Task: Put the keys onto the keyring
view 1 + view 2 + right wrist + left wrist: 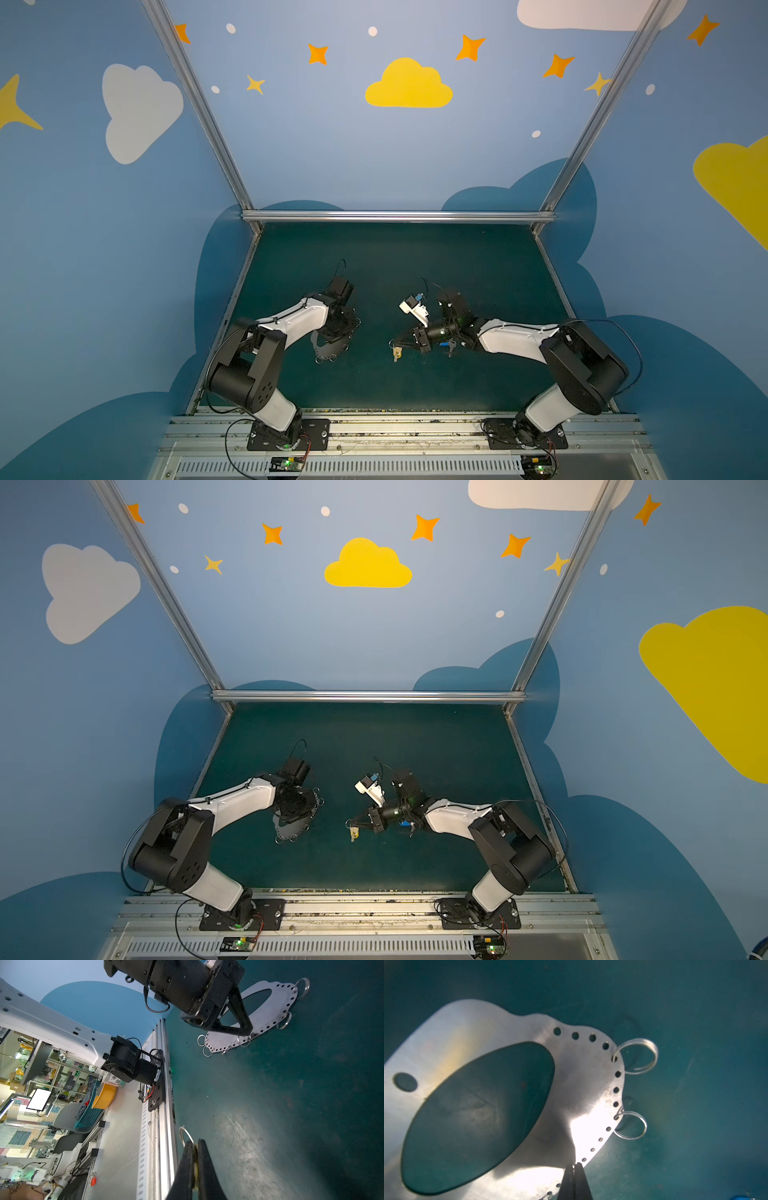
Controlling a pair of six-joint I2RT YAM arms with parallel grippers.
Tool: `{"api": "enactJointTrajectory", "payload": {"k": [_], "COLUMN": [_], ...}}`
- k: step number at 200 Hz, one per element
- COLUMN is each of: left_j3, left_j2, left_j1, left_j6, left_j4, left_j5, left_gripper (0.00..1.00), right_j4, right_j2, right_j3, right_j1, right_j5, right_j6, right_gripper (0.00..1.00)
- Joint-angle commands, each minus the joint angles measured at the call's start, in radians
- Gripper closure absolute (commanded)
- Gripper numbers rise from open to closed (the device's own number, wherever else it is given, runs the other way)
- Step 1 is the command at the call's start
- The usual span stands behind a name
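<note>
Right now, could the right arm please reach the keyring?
Probably yes: only bare mat lies between the right gripper, shut on the yellow-tagged key, and the keyring, pinched by the left gripper.

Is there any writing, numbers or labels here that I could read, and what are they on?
"3", "2" (a guess): tiny stamped digits beside the edge holes of the keyring, too blurred to read for sure.
Dark printed characters on the white tub outside the work area: not legible.
Text on the screen in the room behind: too small to read.
No other text can be made out.
</note>
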Motion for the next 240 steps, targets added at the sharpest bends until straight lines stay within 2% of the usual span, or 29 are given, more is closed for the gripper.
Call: {"api": "enactJointTrajectory", "payload": {"k": [1, 44, 121, 240], "left_j3": [-0.006, -0.019, -0.032, -0.027], "left_j2": [0.005, -0.032, -0.066, -0.08], "left_j1": [-0.003, -0.01, -0.015, -0.017], "left_j6": [0.004, 0.018, 0.033, -0.04], "left_j4": [-0.019, 0.003, 0.034, 0.08], "left_j5": [-0.016, -0.003, 0.004, 0.063], "left_gripper": [0.96, 0.96, 0.96, 0.96], "right_j4": [-0.027, 0.039, -0.127, -0.082], "right_j2": [0.043, 0.102, 0.304, 0.462], "right_j3": [0.054, 0.071, 0.288, 0.403], "right_j1": [0.023, 0.051, 0.099, 0.165], "right_j5": [0.04, 0.097, 0.146, 0.198], "right_j6": [-0.055, -0.115, -0.159, -0.039], "right_gripper": [1.0, 1.0, 1.0, 1.0]}}
